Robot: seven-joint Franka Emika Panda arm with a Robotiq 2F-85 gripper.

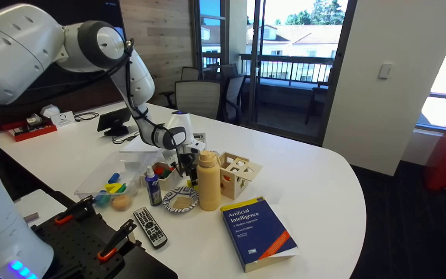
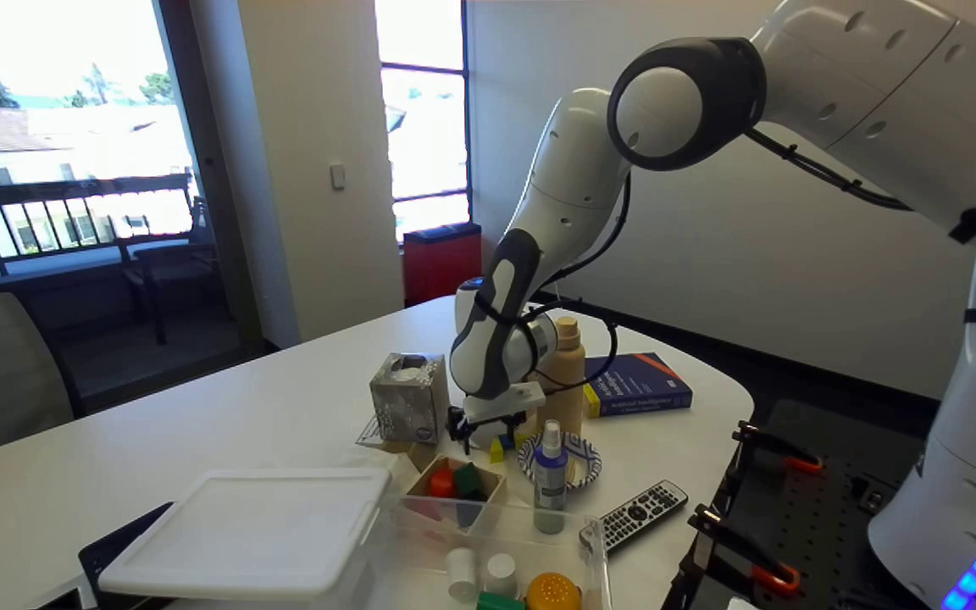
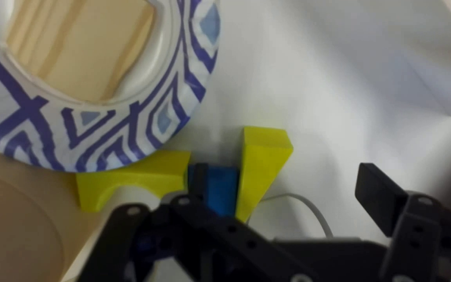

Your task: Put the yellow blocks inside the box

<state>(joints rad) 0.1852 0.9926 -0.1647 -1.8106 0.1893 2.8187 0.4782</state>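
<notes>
We hold the gripper (image 3: pixel 288 186) wide, its fingers (image 3: pixel 380 199) either side of the yellow wedge (image 3: pixel 262 166), likely to pinch it.

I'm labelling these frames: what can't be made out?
Wrist view: part of the blue block, behind the black gripper.
Wrist view: part of the yellow arched block, overlapped by the blue-patterned white bowl.
An exterior view: part of the clear plastic tub, cut off by the bottom edge.
An exterior view: fine print on the thick blue book, too small.
</notes>
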